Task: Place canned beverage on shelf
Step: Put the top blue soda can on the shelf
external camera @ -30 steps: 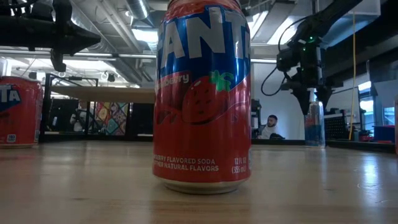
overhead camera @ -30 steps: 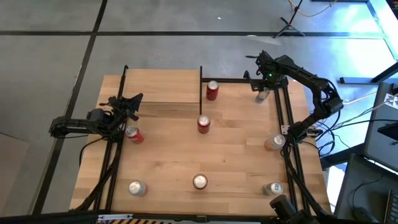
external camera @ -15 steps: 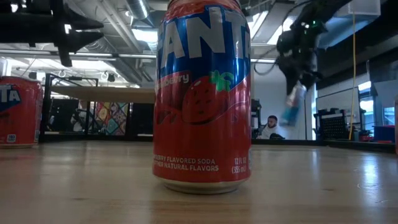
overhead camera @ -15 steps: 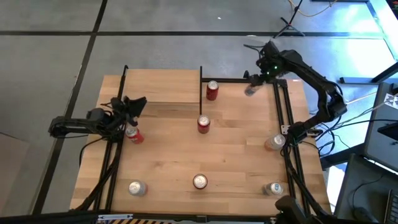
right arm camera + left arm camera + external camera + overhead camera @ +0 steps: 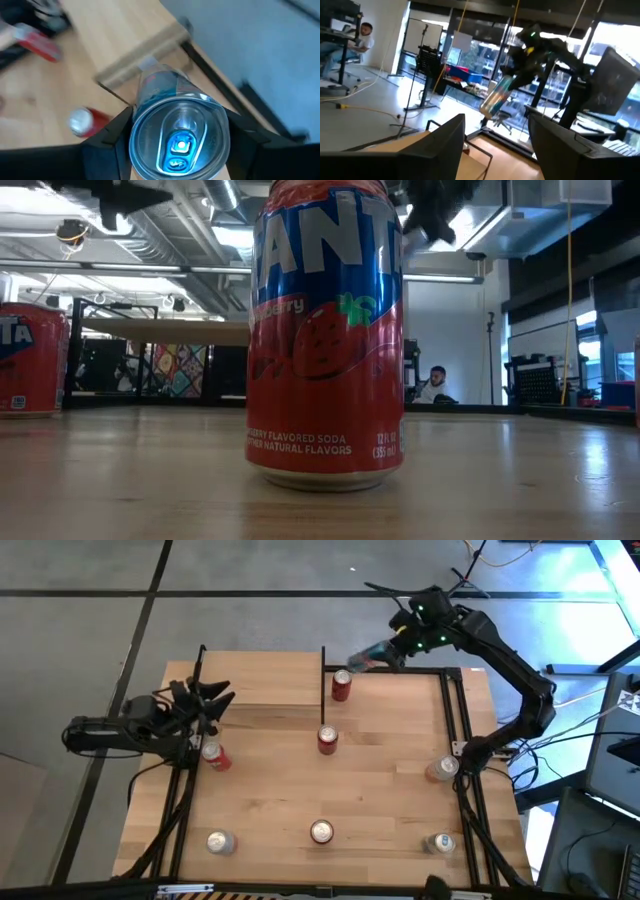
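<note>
**Carry step: blue can in the air, closing on the shelf**

The blue can is off the table, tipped well over from upright, and hangs just beyond the shelf's far-right corner, above the back rail and close to the red can that stands beside the shelf's black post. It sits between the jaws of the right gripper, which are closed on its body; in the right wrist view the can's top fills the space between the two dark fingers, with the shelf board beyond it.

This looks like the transport step, with the placing not yet done. The next move likely calls for bringing the can over the board, turning it upright, then lowering it onto bare wood clear of the post and the red can.

The left gripper is moving near the shelf's left end, jaws spread wide, holding nothing.
</note>
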Robot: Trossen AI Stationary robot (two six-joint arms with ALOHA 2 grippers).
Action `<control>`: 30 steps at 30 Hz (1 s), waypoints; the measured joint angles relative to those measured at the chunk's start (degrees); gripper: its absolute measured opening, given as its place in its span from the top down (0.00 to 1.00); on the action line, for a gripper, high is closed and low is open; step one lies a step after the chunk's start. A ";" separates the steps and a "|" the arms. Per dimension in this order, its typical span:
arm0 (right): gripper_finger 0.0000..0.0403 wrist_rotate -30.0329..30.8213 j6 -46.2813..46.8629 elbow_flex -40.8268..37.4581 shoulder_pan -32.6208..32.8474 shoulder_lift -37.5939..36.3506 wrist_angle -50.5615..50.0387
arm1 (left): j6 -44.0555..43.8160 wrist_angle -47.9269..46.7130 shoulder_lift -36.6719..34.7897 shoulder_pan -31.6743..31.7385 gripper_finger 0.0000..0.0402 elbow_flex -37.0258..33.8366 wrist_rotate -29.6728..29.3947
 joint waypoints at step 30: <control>0.48 -4.25 -1.99 21.59 17.86 20.79 5.40 | -0.17 -10.23 33.76 19.00 0.59 23.99 22.72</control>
